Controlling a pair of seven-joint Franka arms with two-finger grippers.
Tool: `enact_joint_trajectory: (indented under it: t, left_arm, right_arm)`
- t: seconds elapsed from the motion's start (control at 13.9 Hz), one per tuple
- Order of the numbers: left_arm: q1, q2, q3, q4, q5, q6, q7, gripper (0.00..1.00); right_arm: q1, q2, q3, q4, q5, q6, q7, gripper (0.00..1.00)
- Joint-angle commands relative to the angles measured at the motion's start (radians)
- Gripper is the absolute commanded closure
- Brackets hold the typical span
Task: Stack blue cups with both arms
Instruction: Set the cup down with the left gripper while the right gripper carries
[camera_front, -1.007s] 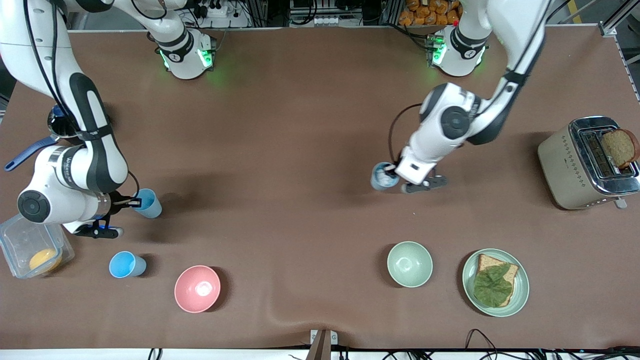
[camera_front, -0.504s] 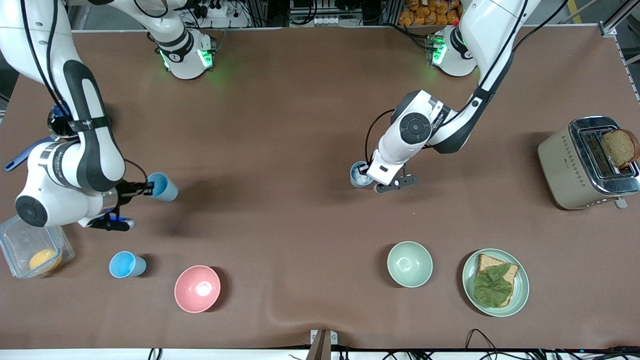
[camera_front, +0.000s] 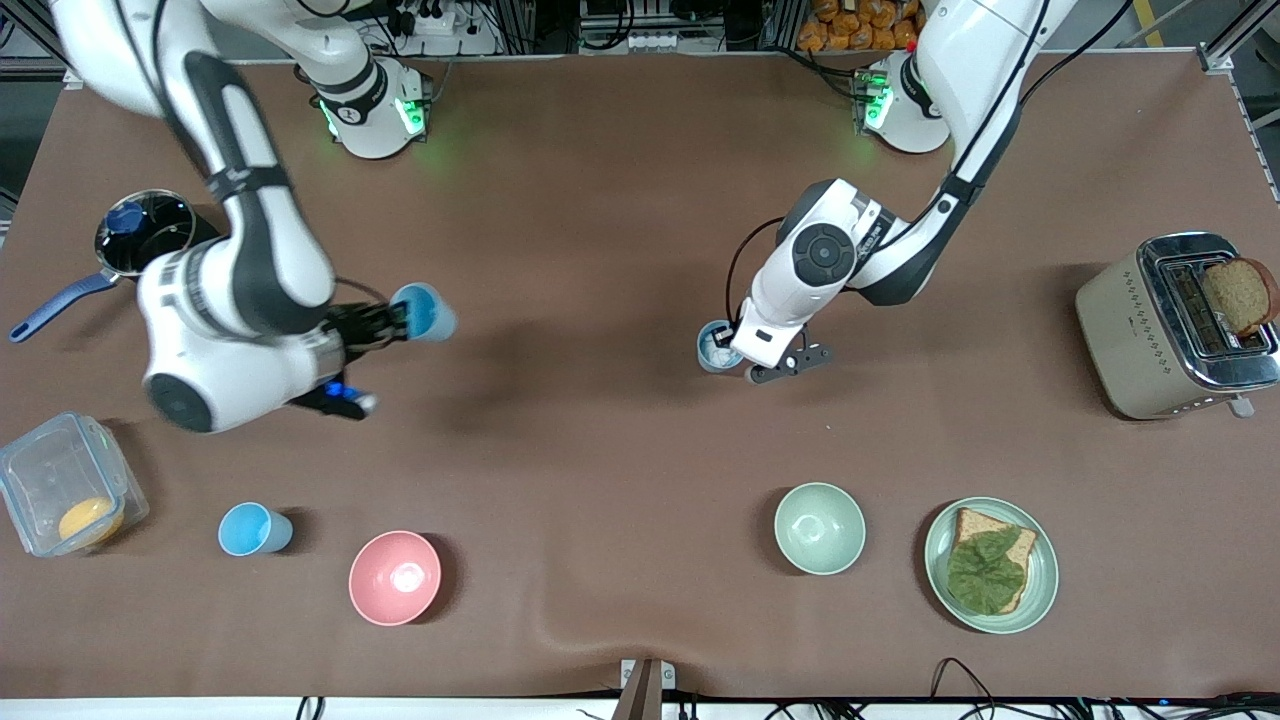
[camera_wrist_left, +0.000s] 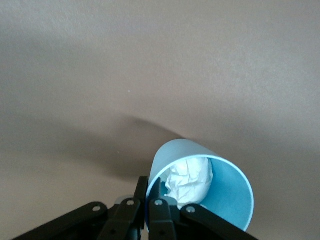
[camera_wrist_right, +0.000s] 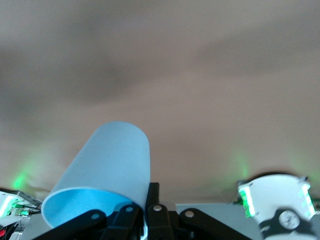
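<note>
A: What is held at each gripper?

B: The right gripper (camera_front: 392, 322) is clamped on the rim of a sky-blue cup (camera_front: 425, 311), one finger inside the wall and one outside, as seen in the right wrist view (camera_wrist_right: 102, 172). The cup is carried tilted, above bare table mat (camera_front: 600, 200). The left gripper (camera_front: 733, 347) is clamped likewise on the rim of a paler blue cup (camera_front: 714, 345), which holds a crumpled white wad (camera_wrist_left: 189, 180). Whether that cup rests on the mat or hangs just over it cannot be told.

A: What lies farther out from the grippers?

B: A third sky-blue cup (camera_front: 253, 528) stands untouched, well apart from the right gripper and nearer the front camera, beside a pink bowl (camera_front: 394, 577) and a clear container (camera_front: 60, 490). A pale green bowl (camera_front: 819, 527) and a plate with bread and a leaf (camera_front: 990, 565) sit well apart from the left gripper.

A: How should the nesting be handled?

B: Judged from this layout, the carried cup should be brought upright before it is lowered, base centred over the other mouth. The paler cup should be held steady and vertical. The rim pinch of the left gripper may obstruct entry, so approach clear of that finger is advised. The wad may stop full seating; force should not be applied.
</note>
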Motion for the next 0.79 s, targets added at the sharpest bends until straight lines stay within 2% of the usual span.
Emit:
enact_joint_trajectory:
  t: [0.0,0.36,0.5,0.58,0.72]
  left_arm:
    - [-0.033,0.008,0.009,0.004,0.028,-0.003,-0.044,1.00]
    - [-0.038,0.058,0.008,0.032,0.175,0.005,-0.122,1.00]
    - [-0.062,0.064,0.009,0.041,0.186,0.005,-0.168,1.00]
    - [-0.062,0.066,0.008,0.047,0.186,0.003,-0.177,0.94]
    - [-0.059,0.058,0.009,0.053,0.185,-0.003,-0.210,0.00]
  right_arm:
    - [0.037,-0.035,-0.012,-0.016,0.029,-0.042,0.052,1.00]
    - [-0.012,-0.033,-0.022,-0.016,0.009,-0.061,-0.020,1.00]
    - [-0.038,-0.026,-0.022,-0.012,0.003,-0.052,-0.041,1.00]
    - [-0.055,-0.024,-0.022,-0.009,0.008,-0.040,-0.055,1.00]
    - [-0.059,-0.016,-0.022,0.013,0.018,-0.012,-0.042,1.00]
